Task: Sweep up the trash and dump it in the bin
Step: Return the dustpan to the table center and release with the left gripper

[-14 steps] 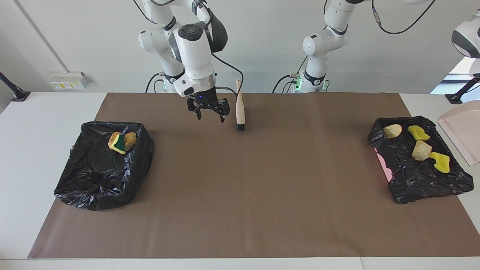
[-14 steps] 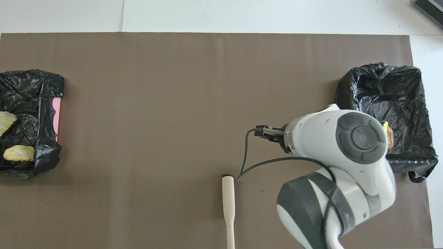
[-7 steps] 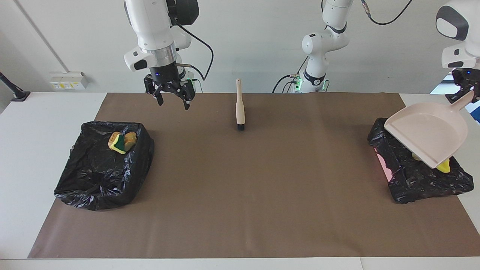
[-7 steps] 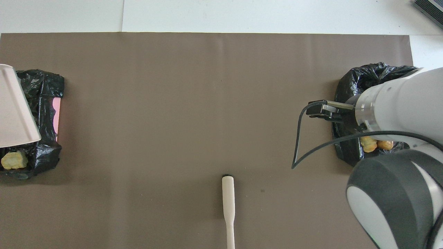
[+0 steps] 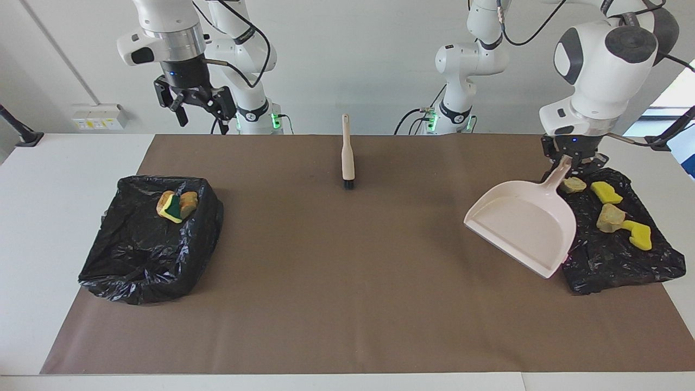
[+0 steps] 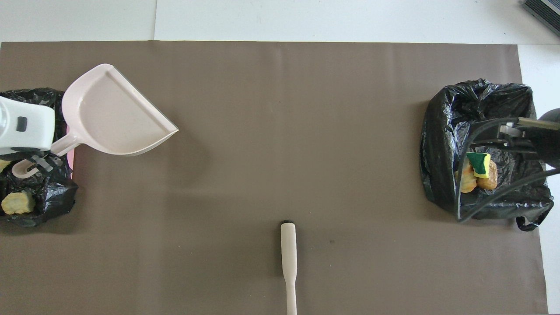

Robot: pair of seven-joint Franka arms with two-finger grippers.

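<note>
Left hand [image 5: 570, 163] gripping dustpan [image 5: 524, 228], brush [image 5: 347, 155] on mat [image 5: 347, 282]

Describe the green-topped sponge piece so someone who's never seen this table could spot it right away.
Start at the black-lined bin at the right arm's end of the brown mat. Three chunks huddle in its corner nearest the robots. The green-topped sponge piece sits between two tan-orange chunks; only it has a dark green face over yellow.
</note>
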